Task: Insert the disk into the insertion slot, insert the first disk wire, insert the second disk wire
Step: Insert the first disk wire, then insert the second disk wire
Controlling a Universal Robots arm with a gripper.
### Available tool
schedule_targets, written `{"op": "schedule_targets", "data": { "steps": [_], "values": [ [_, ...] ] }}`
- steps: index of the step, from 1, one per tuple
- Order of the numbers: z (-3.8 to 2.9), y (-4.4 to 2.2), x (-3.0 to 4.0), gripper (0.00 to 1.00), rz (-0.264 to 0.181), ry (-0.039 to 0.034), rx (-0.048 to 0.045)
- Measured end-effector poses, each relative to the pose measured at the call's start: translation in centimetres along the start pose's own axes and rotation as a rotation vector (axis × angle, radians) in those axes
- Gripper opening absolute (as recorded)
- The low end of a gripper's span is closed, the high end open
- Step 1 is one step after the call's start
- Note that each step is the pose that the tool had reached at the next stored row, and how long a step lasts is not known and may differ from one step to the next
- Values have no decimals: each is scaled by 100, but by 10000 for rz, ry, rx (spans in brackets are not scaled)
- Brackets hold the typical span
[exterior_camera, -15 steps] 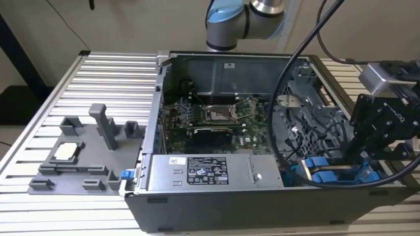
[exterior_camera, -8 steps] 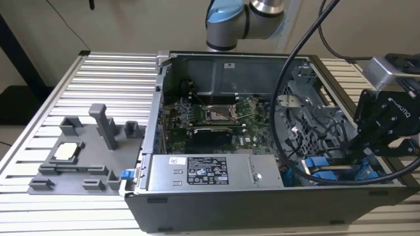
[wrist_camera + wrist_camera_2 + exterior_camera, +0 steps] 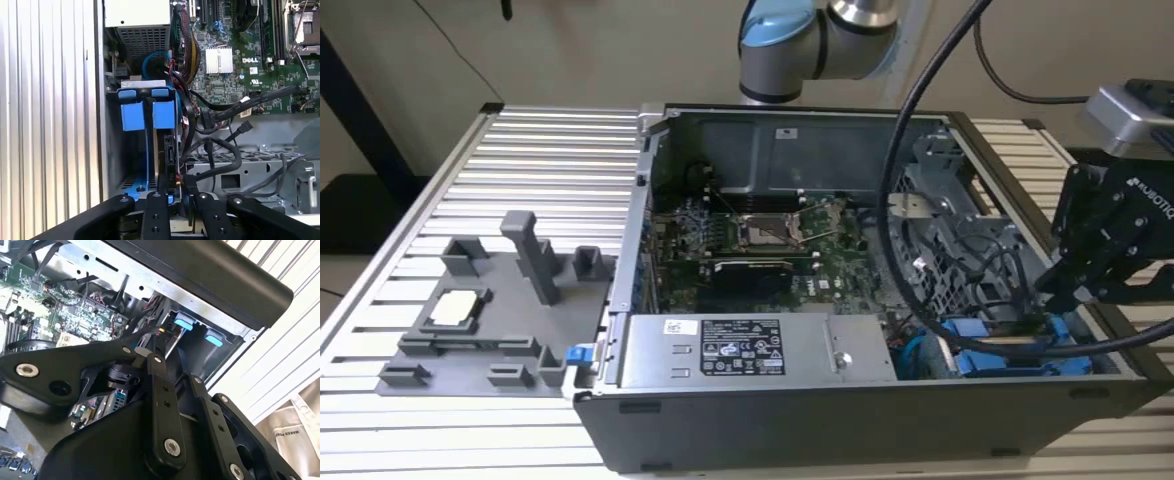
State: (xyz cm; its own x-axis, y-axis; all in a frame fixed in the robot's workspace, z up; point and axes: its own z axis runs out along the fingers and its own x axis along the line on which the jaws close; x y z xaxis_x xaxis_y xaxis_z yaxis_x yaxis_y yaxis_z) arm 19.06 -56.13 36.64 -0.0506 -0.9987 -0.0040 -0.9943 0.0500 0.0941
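A ribbed metal bench carries an open computer case. The disk stands on edge in the blue-trimmed insertion slot directly ahead of the gripper, with its long axis running straight away from it. The gripper is narrow, pinching a black wire connector at the disk's near end.
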Motion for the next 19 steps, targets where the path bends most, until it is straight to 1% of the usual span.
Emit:
{"op": "schedule_targets", "data": {
  "steps": [2,3,7,9,13,17,19],
  "values": [
    [-25,3,-10,27,1,20,1],
    [-32,4,-27,27,3,42,2],
    [-47,11,-123,27,14,149,7],
    [-59,14,-157,27,18,193,10],
    [-68,35,-165,27,19,205,37],
    [-65,88,-166,27,19,202,110],
    [-61,126,-167,27,19,199,155]
  ]
}}
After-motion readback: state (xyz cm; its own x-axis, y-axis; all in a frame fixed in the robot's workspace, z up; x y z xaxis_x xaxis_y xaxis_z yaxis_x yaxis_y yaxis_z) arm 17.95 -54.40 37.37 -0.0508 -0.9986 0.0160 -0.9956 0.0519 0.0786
